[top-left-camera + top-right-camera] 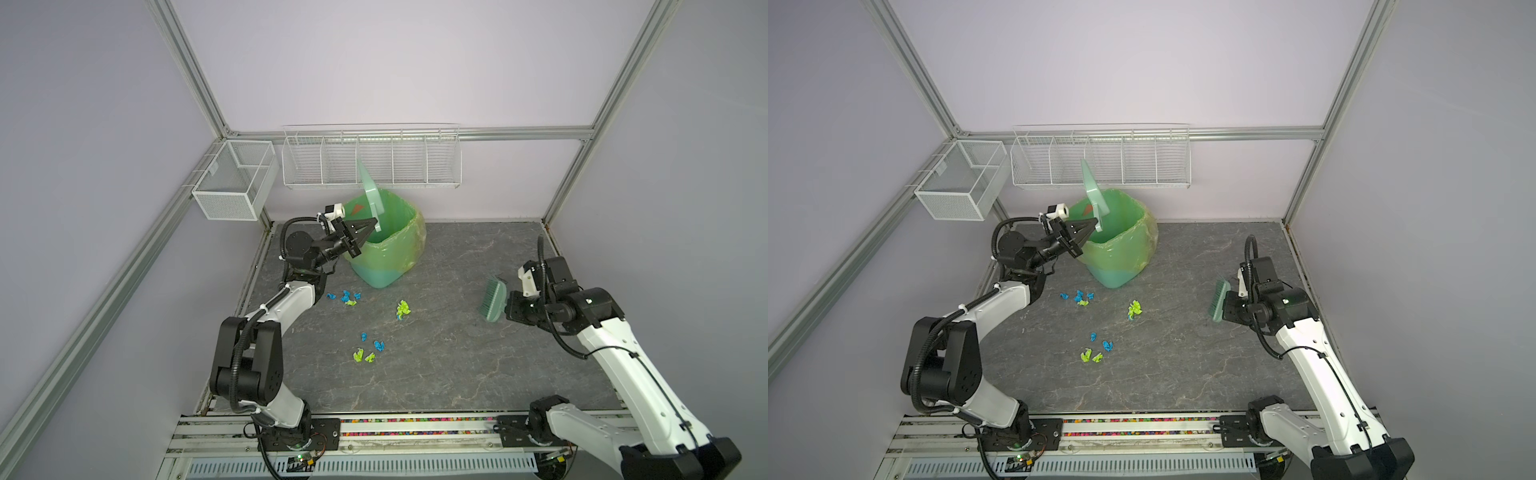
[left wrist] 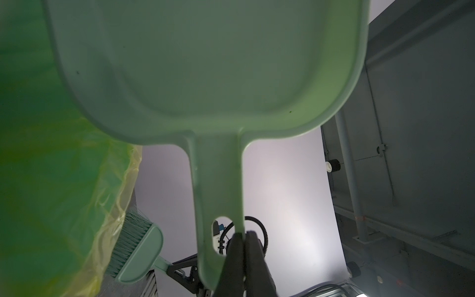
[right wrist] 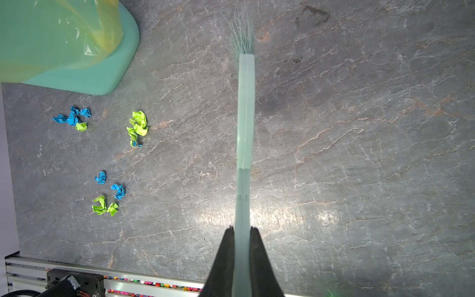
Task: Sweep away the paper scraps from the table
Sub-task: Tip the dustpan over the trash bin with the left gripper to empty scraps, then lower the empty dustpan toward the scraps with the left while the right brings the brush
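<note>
Paper scraps lie on the dark veined table in three small groups: mostly blue ones, a lime wad, and a mixed group. My left gripper is shut on the handle of a pale green dustpan, which is tipped upright over the green bin. My right gripper is shut on a pale green brush, held above the table to the right of the scraps.
The bin, lined with a yellowish-green bag, stands at the back of the table, left of the middle. A wire basket and a white wire rack hang on the back frame. A rail with coloured beads runs along the front edge.
</note>
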Controlling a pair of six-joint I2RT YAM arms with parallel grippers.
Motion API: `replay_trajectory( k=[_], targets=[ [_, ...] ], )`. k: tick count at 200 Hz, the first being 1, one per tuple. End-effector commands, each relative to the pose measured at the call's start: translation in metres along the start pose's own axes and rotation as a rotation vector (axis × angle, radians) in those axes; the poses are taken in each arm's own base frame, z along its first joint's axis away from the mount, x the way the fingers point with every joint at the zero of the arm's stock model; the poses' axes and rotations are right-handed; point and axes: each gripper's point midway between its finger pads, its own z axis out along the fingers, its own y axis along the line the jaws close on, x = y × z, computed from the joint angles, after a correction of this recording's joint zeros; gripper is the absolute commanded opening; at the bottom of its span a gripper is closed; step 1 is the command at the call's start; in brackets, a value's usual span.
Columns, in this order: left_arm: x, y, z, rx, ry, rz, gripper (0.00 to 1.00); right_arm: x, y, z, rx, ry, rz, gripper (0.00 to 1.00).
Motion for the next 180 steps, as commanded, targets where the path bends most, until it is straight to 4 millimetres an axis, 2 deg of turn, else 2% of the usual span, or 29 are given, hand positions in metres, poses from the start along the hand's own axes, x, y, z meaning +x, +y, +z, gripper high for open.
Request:
replay_trajectory(
  k=[1,32,84,135,180],
  targets=[
    [0.008,0.000,-0.005,-0.066,0.021,0.061,0.00,-0.009,0.003,-0.009,0.001,-0.035,0.000,0.07],
    [0.016,-0.001,-0.009,-0.150,0.034,0.117,0.00,-0.009,0.006,-0.010,-0.010,-0.041,0.007,0.07],
    [0.028,0.006,-0.027,-0.361,0.044,0.262,0.00,-0.010,0.011,-0.008,-0.023,-0.032,0.012,0.07],
    [0.032,0.006,-0.033,-0.445,0.068,0.333,0.00,-0.011,0.015,-0.003,-0.025,-0.023,0.011,0.07],
    [0.049,0.004,-0.033,-0.563,0.125,0.421,0.00,-0.010,0.025,0.002,-0.071,-0.012,0.016,0.07]
  ],
)
